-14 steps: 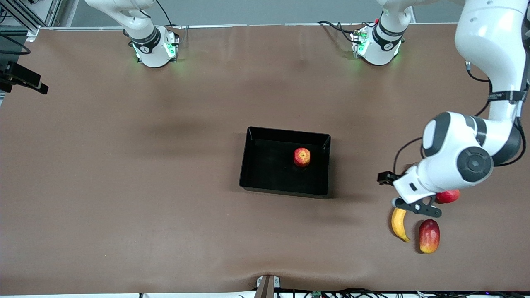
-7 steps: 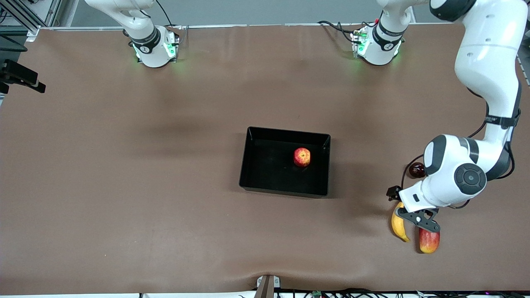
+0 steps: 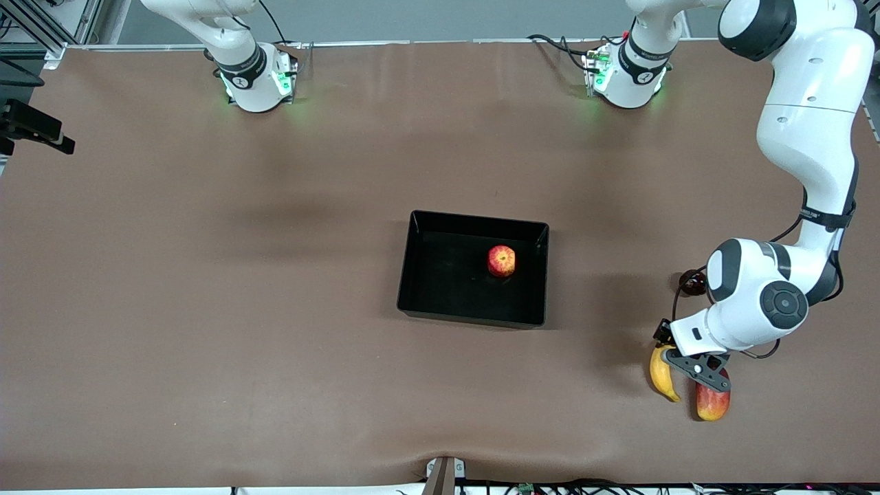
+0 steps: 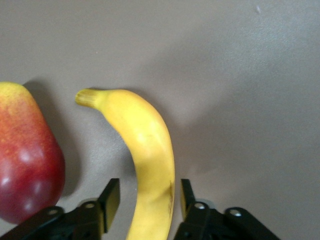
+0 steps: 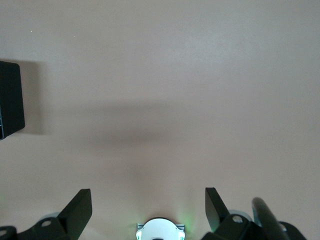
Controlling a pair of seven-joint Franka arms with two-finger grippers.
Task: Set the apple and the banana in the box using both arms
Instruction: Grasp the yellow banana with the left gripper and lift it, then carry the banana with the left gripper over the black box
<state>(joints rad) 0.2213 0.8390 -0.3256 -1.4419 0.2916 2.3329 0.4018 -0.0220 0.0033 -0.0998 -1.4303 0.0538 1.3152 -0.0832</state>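
While the right gripper [image 5: 147, 210] is waiting, fingers spread and empty, high over bare counter [image 3: 206, 309] near its own base, you are seeing the apple [image 3: 501, 260] already sitting in the box [image 3: 419, 275]. You are now working the banana [image 3: 661, 373] step: the left gripper [image 3: 687, 363] is hanging low with its released fingers [image 4: 111, 197] straddling the fruit, apparently not yet gripping. Next, you are probably closing and lifting. A mango [image 3: 712, 401] is lying just beside, crowding one finger.

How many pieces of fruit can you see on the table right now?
4: the apple in the box; the banana and mango side by side under the left gripper; a dark round fruit beside that arm. The arm may hide more.
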